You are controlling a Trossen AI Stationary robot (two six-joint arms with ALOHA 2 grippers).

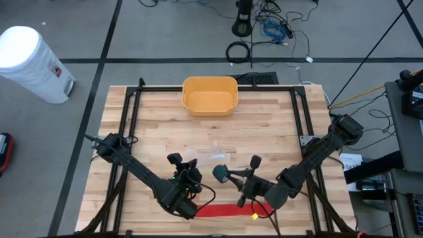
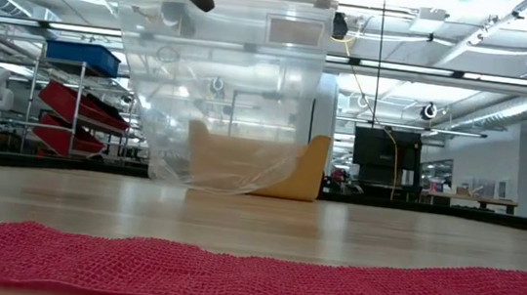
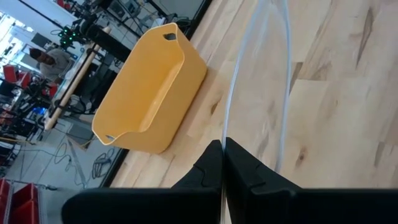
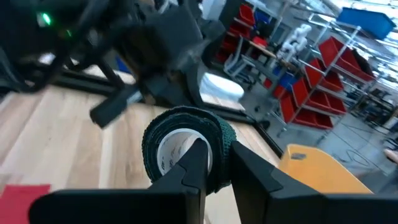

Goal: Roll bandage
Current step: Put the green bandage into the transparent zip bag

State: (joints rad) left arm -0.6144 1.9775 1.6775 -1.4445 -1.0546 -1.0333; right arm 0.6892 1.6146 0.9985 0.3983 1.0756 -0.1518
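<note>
We looked down on a pale wooden surface of joined planks, framed by black rails and standing on a grey floor crossed by dark tape lines. A yellow bin sat at the upper centre of the frame, against the far rail. A white cylindrical container stood on the floor at the upper left, and loose cables lay tangled at the top centre.

The red bandage lay flat as a strip at the bottom centre of the frame, near the front edge; in the low view it stretched across the whole bottom of the picture. A clear plastic bag hung from the left pincer, left of the middle of that view, the yellow bin showing through it.

The left pincer sat at lower centre, just left of the middle, its fingers pressed fully together on the thin edge of the clear bag, as its wrist view showed. The right pincer was beside it at lower centre, its fingers narrowly parted and clamped on a roll of dark green bandage, one finger through the white core.

Beyond the surface the low view gave us a workshop: shelving with red and blue bins at the left and bright ceiling lights.
</note>
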